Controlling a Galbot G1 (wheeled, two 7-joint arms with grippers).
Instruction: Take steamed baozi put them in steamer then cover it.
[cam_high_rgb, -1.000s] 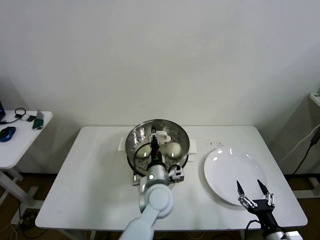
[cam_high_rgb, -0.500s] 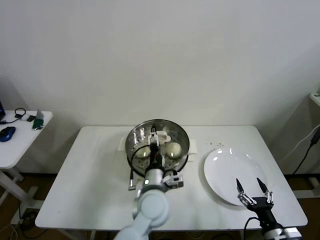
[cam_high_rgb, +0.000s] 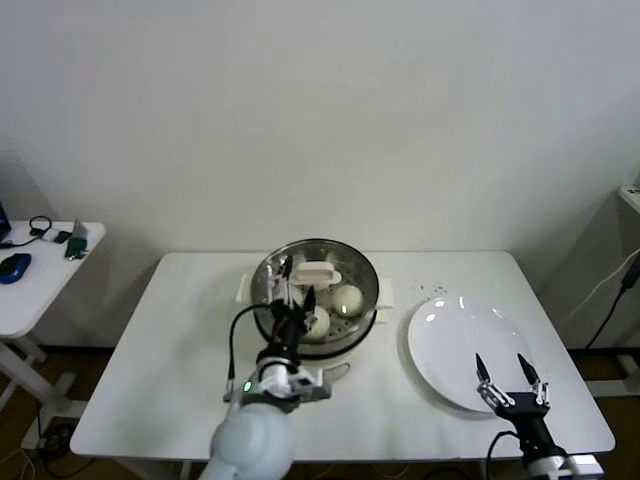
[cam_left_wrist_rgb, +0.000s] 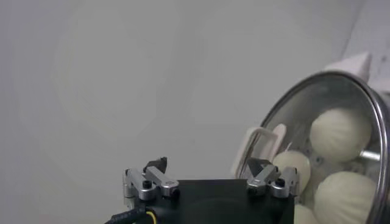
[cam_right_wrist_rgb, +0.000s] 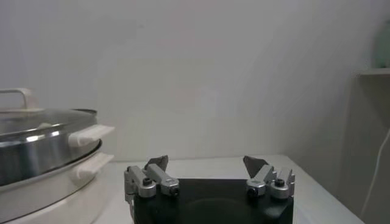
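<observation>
Nearest to us, the right gripper (cam_high_rgb: 509, 375) sits low at the front right of the desk (cam_high_rgb: 170, 380), just in front of the white plate (cam_high_rgb: 470, 350). We find its jaws spread wide with nothing between them; the arm looks parked.

Further in, the left gripper (cam_high_rgb: 291, 300) stands at the near rim of the steamer (cam_high_rgb: 362, 300), pointing away from the robot. Its jaws are released and empty, as the left wrist view confirms. The forearm rises from the front centre of the desk, wrist roughly level with the pot's edge.

Beyond it, the steamer sits mid-desk on its cream base. The cover (cam_left_wrist_rgb: 365, 109) rests on the pot, its whitish handle (cam_high_rgb: 313, 272) at the centre, and the steamed baozi (cam_left_wrist_rgb: 338, 134) show through the glass. We count at least three in the left wrist view; a fourth is only partly visible at the picture's edge.

In our judgement the task is essentially complete: buns inside, lid seated. As to handling, the cover is rigid glass with a metal rim, likely heavy for its size, smooth and breakable; the handle is the only sound place to take hold, gripped squarely across its narrow width. The buns we judge light and soft, easily dented, so they call for a gentle hold around the sides.

At the far left, a side table (cam_high_rgb: 30, 290) carries small items, including a mouse (cam_high_rgb: 14, 266).
</observation>
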